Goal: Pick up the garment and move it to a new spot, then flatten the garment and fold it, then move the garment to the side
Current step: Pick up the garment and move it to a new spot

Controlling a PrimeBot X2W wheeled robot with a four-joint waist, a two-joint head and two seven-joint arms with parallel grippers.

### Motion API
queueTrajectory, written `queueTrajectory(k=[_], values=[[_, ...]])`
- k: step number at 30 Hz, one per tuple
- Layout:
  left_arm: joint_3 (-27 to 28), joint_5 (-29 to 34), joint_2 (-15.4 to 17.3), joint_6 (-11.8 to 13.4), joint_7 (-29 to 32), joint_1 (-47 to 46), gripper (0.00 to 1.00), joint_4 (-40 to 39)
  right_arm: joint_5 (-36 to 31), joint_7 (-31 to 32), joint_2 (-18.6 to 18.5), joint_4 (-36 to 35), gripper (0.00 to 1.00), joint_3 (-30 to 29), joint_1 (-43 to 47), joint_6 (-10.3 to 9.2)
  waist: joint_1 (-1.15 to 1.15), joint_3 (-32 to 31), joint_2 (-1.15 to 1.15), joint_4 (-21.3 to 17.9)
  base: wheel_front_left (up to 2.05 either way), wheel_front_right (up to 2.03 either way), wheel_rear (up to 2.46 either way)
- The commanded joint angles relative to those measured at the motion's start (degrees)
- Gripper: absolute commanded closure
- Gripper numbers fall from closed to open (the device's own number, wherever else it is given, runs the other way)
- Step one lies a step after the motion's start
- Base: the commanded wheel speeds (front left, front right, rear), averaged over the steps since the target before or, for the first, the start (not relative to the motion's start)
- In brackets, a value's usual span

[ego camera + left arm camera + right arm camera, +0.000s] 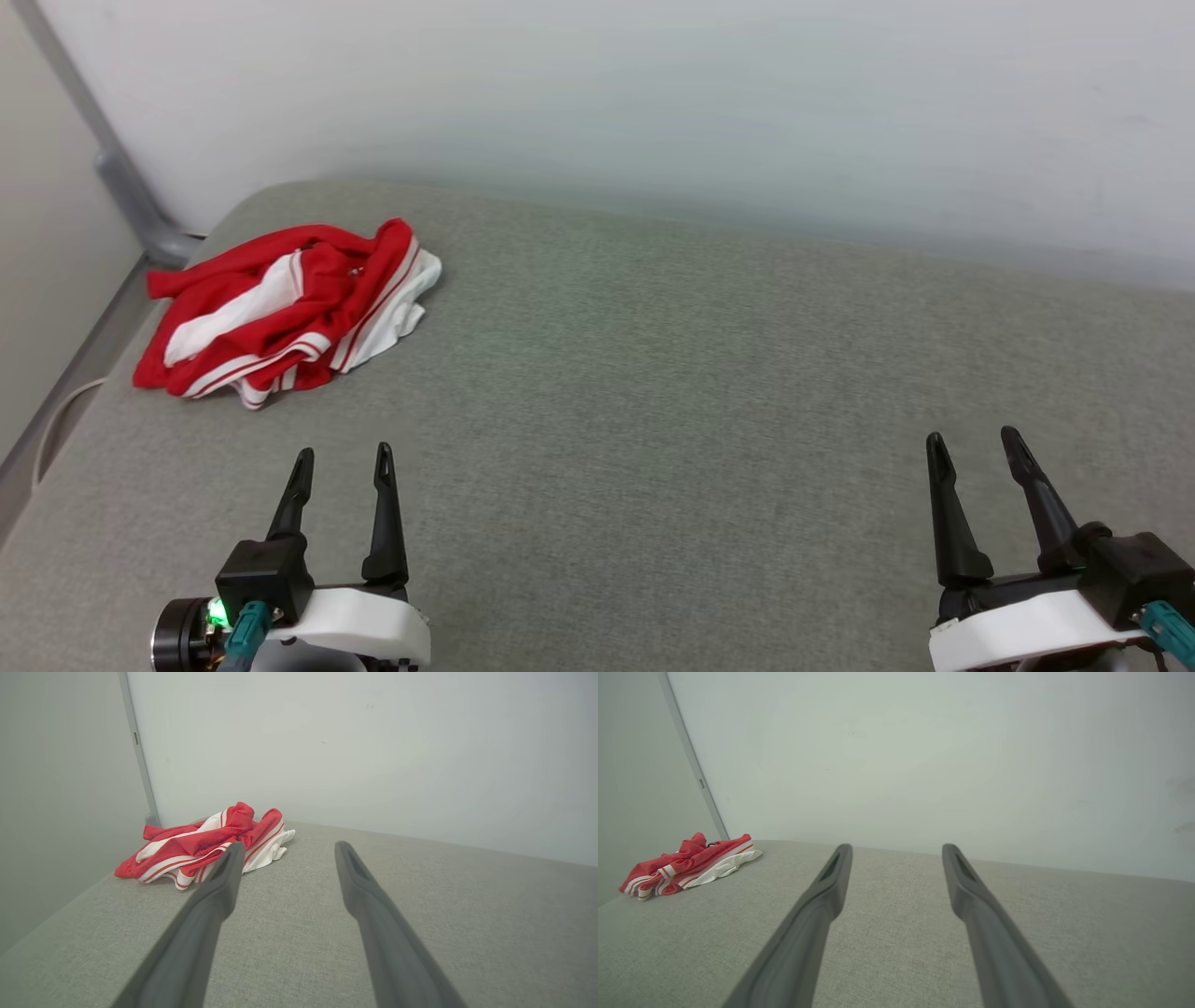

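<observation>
**Lying bunched at the pad's far-left corner: garment (280, 313), both grippers apart from it**

You have the garment heaped on the grey pad (700, 373), up in that pad's far-left corner and close to its left edge. The heap is longer than it is wide. In the head view its long axis runs on a slant, from the pad's left edge toward the pad's far side and rightward. You cannot tell collar from hem in this crumple, so which end leads is unclear; the white end is the one turned toward the pad's middle.

It is red cloth folded over itself, with broad white panels and thin red-and-white striped bands showing along the folds. No lettering is visible.

Your left gripper (344, 453) hovers over the pad's near-left part, nearer you than the heap and a little toward the pad's middle, its two dark fingers spread with nothing between them. In the left wrist view the heap sits beyond the left fingertip, apart from it.

Your right gripper (973, 437) hangs over the pad's near-right part, well apart from the garment, fingers likewise spread and empty.

A pale wall (653, 93) stands behind the pad's far edge, and a grey post (126, 187) rises by its far-left corner.
</observation>
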Motion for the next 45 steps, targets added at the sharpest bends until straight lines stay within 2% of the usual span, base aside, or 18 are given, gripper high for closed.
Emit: queueTrajectory(k=[1, 12, 25, 38, 41, 45], values=[[0.2, 0.3, -0.1, 0.1, -0.2, 0.1, 0.0, 0.0, 0.3, -0.2, 0.1, -0.1, 0.0, 0.2, 0.5, -0.04, 0.0, 0.0, 0.0, 1.8, 0.0, 0.0, 0.0], [1.0, 0.0, -0.1, 0.0, -0.2, 0.2, 0.0, 0.4, 0.7, -0.2, 0.1, 0.0, 0.0, 0.5, 0.5, -0.04, 0.0, -0.2, 0.0, 8.6, 0.0, 0.0, 0.0], [1.5, -0.1, -0.1, -0.1, -0.2, 0.3, 0.0, 0.8, 0.7, -0.2, 0.1, 0.1, 0.0, 0.9, 0.7, -0.04, 0.0, 0.0, 0.0, 13.5, 0.0, 0.0, 0.0], [2.2, -0.3, -0.1, -0.1, -0.2, -0.1, 0.0, 1.5, -0.1, -0.2, 0.1, -0.1, 0.0, 1.5, -0.3, -0.04, 0.0, 0.9, 0.0, 13.4, 0.0, 0.0, 0.0], [3.2, -1.1, 0.0, -0.9, -0.2, -2.0, 0.0, 1.2, -0.6, -0.2, 0.1, -0.3, 0.0, 1.5, -0.5, -0.04, 0.0, 1.6, 0.0, 12.7, 0.0, 0.0, 0.0], [5.7, -0.6, 0.1, -3.3, -0.2, -5.7, 0.0, 1.0, -1.6, -0.2, 0.1, -0.7, 0.0, 1.7, -1.7, -0.04, 0.0, 3.7, 0.0, 11.2, 0.0, 0.0, 0.0]])
